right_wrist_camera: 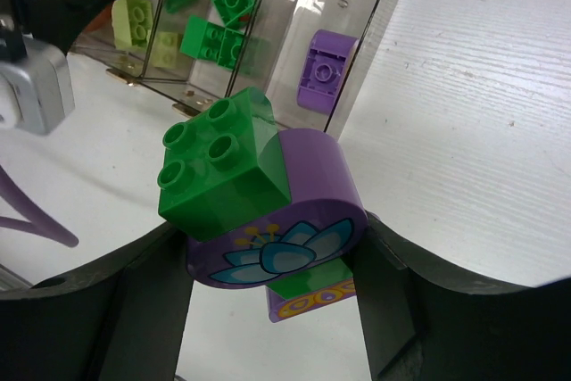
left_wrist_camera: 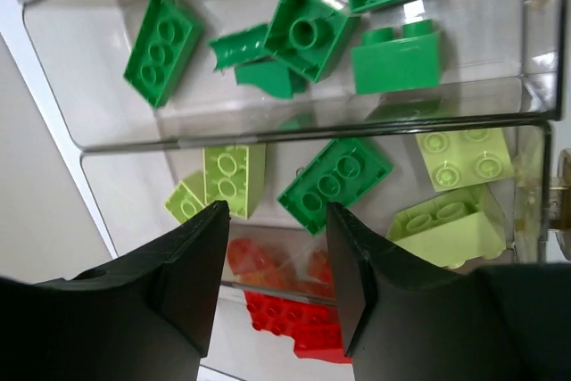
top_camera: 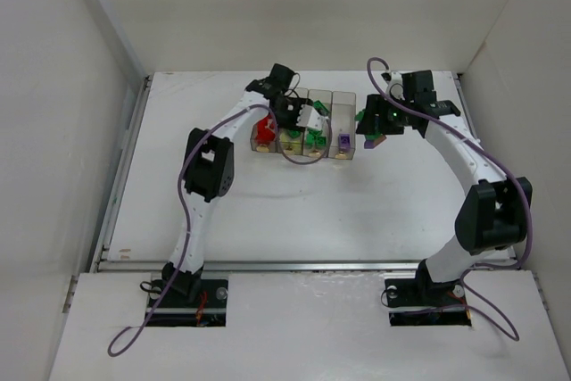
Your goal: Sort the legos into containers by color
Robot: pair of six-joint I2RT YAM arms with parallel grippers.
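Four joined clear containers (top_camera: 343, 101) stand in a row at the table's back middle. In the left wrist view, one bin holds several green legos (left_wrist_camera: 304, 31). The middle bin holds lime legos (left_wrist_camera: 462, 157) and one green lego (left_wrist_camera: 335, 183). The lowest bin holds red legos (left_wrist_camera: 294, 318). My left gripper (left_wrist_camera: 277, 217) is open and empty above the bins, also in the top view (top_camera: 289, 115). My right gripper (right_wrist_camera: 272, 231) is shut on a clump: a green lego (right_wrist_camera: 219, 176) on a rounded purple flower piece (right_wrist_camera: 308, 220). It hangs just right of the bins (top_camera: 373, 124). One purple lego (right_wrist_camera: 323, 69) lies in the nearest bin.
White walls enclose the table on the left, back and right. The left arm's purple cable (top_camera: 299, 158) loops in front of the bins. Bare white table (right_wrist_camera: 464, 86) lies right of the bins.
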